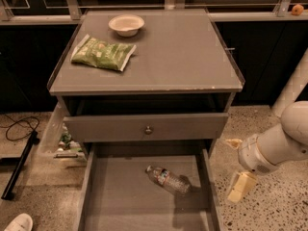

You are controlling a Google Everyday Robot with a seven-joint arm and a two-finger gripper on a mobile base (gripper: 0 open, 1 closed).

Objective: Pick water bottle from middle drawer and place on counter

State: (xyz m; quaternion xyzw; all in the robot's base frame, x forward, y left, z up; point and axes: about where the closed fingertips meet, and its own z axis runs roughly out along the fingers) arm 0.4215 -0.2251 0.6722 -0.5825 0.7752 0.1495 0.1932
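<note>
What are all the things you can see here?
bottle: 1, clear, lying on its side in the open drawer
drawer: 1, grey, pulled out, low on the cabinet
counter: 1, grey, cabinet top
bag: 1, green, counter's left part
bowl: 1, white, counter's back, behind the bag
knob: 1, metal, on the shut drawer front
cable: 1, black, floor at left
shoe: 1, white, bottom-left corner
arm: 1, white, right of the cabinet
gripper: 1, cream, open, empty, outside the drawer's right wall
</note>
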